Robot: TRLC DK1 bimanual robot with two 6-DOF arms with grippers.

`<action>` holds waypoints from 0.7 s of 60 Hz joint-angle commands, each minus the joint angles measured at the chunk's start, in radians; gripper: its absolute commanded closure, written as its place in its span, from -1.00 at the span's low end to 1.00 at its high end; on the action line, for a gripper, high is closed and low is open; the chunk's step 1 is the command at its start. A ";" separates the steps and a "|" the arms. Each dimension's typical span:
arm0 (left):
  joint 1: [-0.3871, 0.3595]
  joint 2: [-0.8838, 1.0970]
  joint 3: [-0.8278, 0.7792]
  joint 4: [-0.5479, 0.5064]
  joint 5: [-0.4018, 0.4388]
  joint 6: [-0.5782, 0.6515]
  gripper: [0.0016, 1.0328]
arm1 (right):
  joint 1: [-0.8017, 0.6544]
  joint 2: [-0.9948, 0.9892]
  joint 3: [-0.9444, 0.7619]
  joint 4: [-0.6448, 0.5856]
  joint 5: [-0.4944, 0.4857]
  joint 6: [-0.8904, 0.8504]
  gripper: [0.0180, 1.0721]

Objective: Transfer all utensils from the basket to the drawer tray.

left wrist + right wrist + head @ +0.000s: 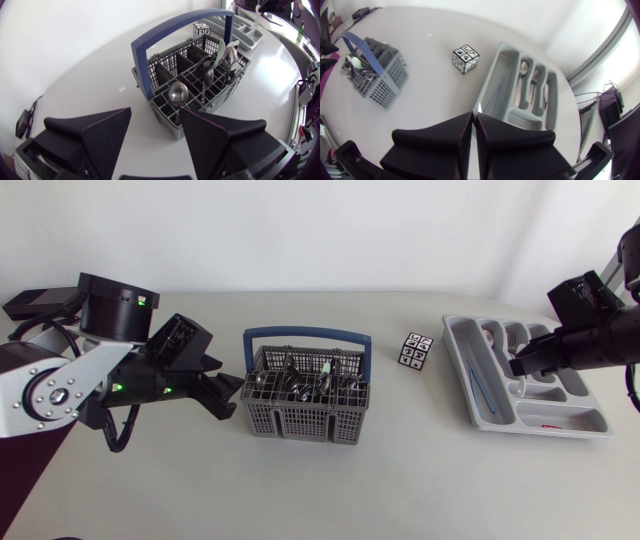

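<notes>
Basket and drawer tray stand well apart on the pale table.

Grey mesh basket with a blue handle stands upright just ahead of the left tool, metal utensils inside. Pale grey drawer tray lies under the right tool, cutlery in its slots. Nothing is pinched between that tool's fingers.

No legible txt or nos.; only b/w marker patterns on the cube.
</notes>
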 commanded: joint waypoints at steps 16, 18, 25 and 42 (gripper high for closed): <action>-0.015 0.024 0.020 -0.011 0.007 -0.012 -0.33 | -0.202 0.200 -0.128 0.290 0.142 -0.141 0.82; -0.017 0.024 0.020 -0.011 0.007 -0.012 -0.33 | -0.222 0.229 -0.131 0.319 0.149 -0.155 0.82; -0.024 0.024 0.022 -0.011 0.005 -0.012 -0.33 | -0.267 0.311 -0.147 0.427 0.169 -0.189 0.81; -0.029 0.025 0.018 -0.011 0.005 -0.017 -0.33 | -0.286 0.518 -0.171 0.608 0.246 -0.199 0.65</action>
